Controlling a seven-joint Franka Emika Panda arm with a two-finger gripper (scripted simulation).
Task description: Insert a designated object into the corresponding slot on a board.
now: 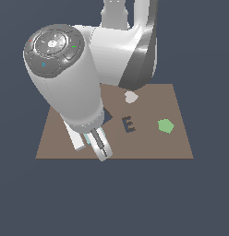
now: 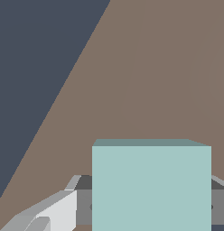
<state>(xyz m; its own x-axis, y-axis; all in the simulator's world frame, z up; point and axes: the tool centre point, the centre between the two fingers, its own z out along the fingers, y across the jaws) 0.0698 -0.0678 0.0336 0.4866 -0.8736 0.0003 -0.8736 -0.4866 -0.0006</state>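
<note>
the gripper (image 1: 92, 142) hangs low over the near edge of the board (image 1: 56, 143), toward the exterior view's left, its fingers (image 2: 55, 212) pinching the light teal tile (image 2: 151, 187) from either side; in the wrist view the tile fills the space between the pads, and in the exterior view only a thin teal sliver (image 1: 88, 140) shows between the two white fingers. just beside the hand, half hidden behind the arm's bulky white forearm (image 1: 70, 87), a corner of the dark navy square slot (image 1: 107, 117) peeks out. farther toward the exterior view's right lies the dark e-shaped recess (image 1: 128, 124), then a green pentagon (image 1: 165, 125), well apart from the gripper. a small pale piece (image 1: 130, 97) sits near the board's far edge, under the arm's dark-banded link. the arm covers much of the board's left half in that view. the board is flat brown, and all around it spreads a plain slate-blue ground (image 1: 204, 203), also visible past the board's edge in the wrist view.
</note>
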